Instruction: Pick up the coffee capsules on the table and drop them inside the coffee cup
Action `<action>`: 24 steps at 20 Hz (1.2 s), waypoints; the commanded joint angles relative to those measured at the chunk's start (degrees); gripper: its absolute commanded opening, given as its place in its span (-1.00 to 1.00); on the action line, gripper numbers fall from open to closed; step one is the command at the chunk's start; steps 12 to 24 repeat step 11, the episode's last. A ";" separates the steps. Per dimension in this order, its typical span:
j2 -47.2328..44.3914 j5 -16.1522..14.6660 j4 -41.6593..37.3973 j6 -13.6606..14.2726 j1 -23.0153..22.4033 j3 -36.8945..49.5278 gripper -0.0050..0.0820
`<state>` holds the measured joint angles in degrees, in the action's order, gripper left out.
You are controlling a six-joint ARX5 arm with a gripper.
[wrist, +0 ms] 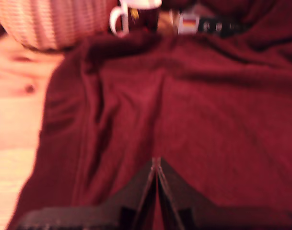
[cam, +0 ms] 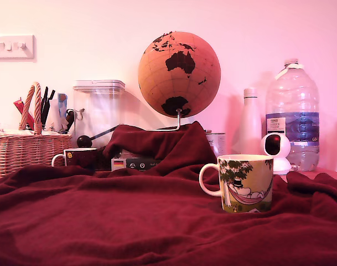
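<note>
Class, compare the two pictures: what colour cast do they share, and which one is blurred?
Both views carry a pink-red cast; the exterior view is fairly sharp, the coffee cup print crisp; the wrist view is soft throughout, with the basket, small dark mug and gripper all blurred, its jaws pressed together.

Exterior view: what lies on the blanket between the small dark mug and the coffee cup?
A partly covered box and rumpled red blanket, rising in a fold behind. No capsule shows between the dark mug and the coffee cup in the exterior view.

Wrist view blurred throughout. Claw (wrist: 156,165) base cut by frame edge. Wicker basket (wrist: 50,21) and dark mug (wrist: 136,17) cropped. Exterior view: small dark mug partly hidden behind blanket (cam: 157,216) fold.
</note>
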<state>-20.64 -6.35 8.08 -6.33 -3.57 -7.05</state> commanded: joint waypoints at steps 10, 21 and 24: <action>17.29 0.87 10.32 -0.85 0.09 1.11 -0.93; 18.29 0.85 10.82 -1.03 0.09 1.11 -0.93; 18.29 0.85 10.82 -1.03 0.09 1.11 -0.93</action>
